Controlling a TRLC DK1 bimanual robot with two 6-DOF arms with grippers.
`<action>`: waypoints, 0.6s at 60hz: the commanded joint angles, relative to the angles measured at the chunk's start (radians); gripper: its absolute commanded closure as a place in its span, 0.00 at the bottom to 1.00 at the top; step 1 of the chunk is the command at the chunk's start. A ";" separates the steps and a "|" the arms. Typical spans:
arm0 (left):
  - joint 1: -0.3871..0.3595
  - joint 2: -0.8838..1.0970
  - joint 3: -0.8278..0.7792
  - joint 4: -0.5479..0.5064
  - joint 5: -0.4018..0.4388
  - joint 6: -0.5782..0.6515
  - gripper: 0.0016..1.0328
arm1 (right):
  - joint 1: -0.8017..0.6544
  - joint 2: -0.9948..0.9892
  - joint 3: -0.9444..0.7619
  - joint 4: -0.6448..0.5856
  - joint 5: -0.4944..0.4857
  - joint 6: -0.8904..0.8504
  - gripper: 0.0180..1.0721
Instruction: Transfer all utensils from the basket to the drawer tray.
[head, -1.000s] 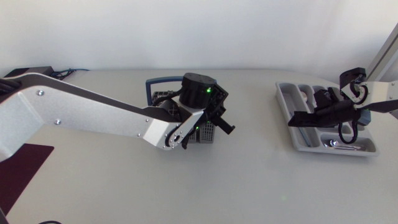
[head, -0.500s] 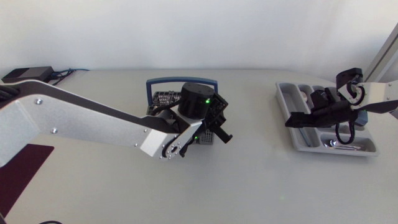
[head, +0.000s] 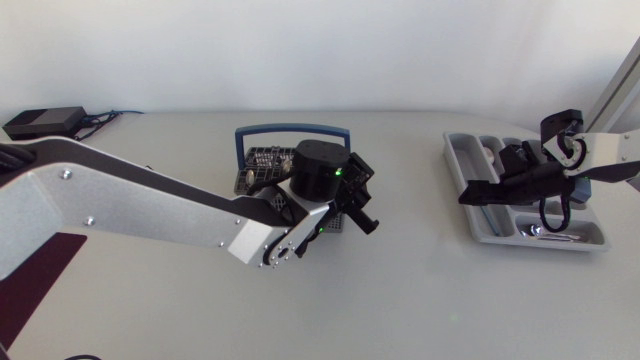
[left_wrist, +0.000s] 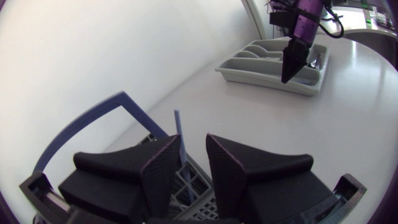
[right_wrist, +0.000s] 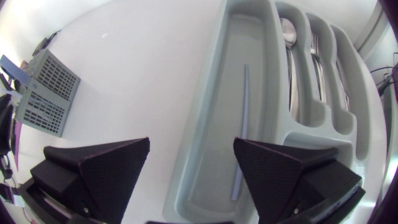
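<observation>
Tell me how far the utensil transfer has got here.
Partly done: the tray holds a spoon, a fork and a blue stick. In hand: nothing yet; the right hand hangs open over the tray, the left hand is open over the basket. Left: at least a second blue stick standing in the basket.

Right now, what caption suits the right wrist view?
Open right gripper above the drawer tray, a thin blue utensil inside.

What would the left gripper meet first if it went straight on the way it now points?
Probably the thin blue stick standing in the basket: it rises just ahead of the left gripper, by the gap between its open fingers. Depth is unclear; it might instead reach the basket's grid.
</observation>
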 joint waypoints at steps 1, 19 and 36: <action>0.005 -0.012 -0.008 0.032 -0.016 0.028 0.68 | 0.008 -0.008 -0.022 0.007 0.008 -0.014 0.07; 0.011 0.037 0.043 0.046 -0.037 0.042 0.69 | 0.010 0.001 -0.017 0.009 0.011 -0.014 0.07; 0.017 0.064 0.073 0.058 -0.039 0.045 0.96 | 0.011 0.013 -0.014 0.016 0.015 -0.016 0.07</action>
